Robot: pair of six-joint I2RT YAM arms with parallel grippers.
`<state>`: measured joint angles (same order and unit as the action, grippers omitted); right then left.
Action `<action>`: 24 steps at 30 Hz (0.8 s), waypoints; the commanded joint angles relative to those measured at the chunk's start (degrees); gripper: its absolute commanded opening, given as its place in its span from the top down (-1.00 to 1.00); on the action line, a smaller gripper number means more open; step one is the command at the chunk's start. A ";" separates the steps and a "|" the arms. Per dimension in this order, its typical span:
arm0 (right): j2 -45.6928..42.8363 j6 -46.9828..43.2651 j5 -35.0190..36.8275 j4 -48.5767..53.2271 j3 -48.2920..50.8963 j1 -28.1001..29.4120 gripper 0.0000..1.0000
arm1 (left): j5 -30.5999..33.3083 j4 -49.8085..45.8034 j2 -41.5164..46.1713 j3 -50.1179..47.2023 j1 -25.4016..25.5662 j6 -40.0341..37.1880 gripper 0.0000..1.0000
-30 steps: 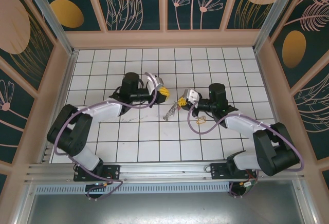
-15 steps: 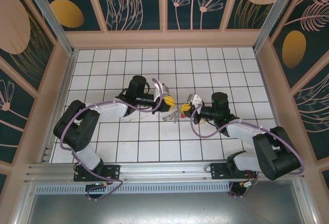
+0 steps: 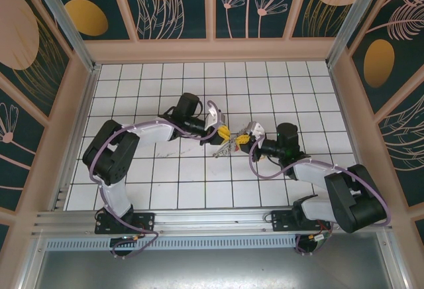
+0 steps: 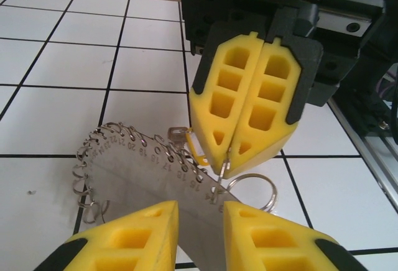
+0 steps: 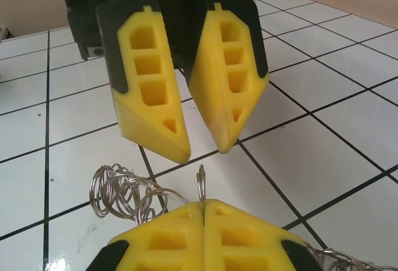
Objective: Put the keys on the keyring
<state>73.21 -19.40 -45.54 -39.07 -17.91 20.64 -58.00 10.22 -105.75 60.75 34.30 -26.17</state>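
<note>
Keyring: silver metal piece (image 4: 155,181) with a numbered curved edge fringed by small wire loops. It is held above the white tiled floor (image 3: 165,189) at mid-frame in the top view, between the two grippers.
Left gripper (image 4: 200,209): released. In its wrist view the yellow fingers (image 4: 124,240) stand apart at the bottom edge, and the keyring's flat plate runs between them. Contact cannot be told.
Right gripper (image 5: 203,212): clenched. Its yellow fingers are pressed together on a thin wire ring (image 5: 201,187) of the keyring, which stands edge-on just above the tips in the right wrist view.
Gripper relation: tips face each other, just apart, at the centre of the top view, with the left gripper centre-left and the right gripper centre-right.
Loop coil (image 5: 121,193): silver loops above the floor at lower left of the right wrist view.
Yellow loop (image 4: 196,153): thin, just beside the right gripper's tips and against the fringe. What it belongs to cannot be told.
</note>
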 commanded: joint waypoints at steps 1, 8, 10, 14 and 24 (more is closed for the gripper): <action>-1.25 0.72 -2.79 -4.35 0.50 -0.55 1.00 | -0.52 -2.88 -1.40 2.19 0.32 -3.77 0.49; -0.70 0.76 -2.54 -4.75 -0.02 -0.87 1.00 | -1.97 -3.95 -2.86 4.37 0.72 -4.37 0.46; -0.40 0.89 -2.29 -5.22 -0.08 -0.87 1.00 | -2.66 -3.98 -3.05 4.54 0.94 -4.46 0.46; 0.22 0.82 -2.45 -5.30 -0.62 -0.88 1.00 | -3.28 -4.86 -3.15 4.73 1.34 -4.41 0.46; 1.23 1.38 -4.81 -6.02 -1.51 -0.95 1.00 | -1.77 -1.21 -4.11 4.80 2.08 -2.47 0.44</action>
<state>74.19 -18.87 -46.76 -40.77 -17.89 19.79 -58.06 6.63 -108.86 64.73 34.89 -28.86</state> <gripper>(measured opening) 0.047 0.276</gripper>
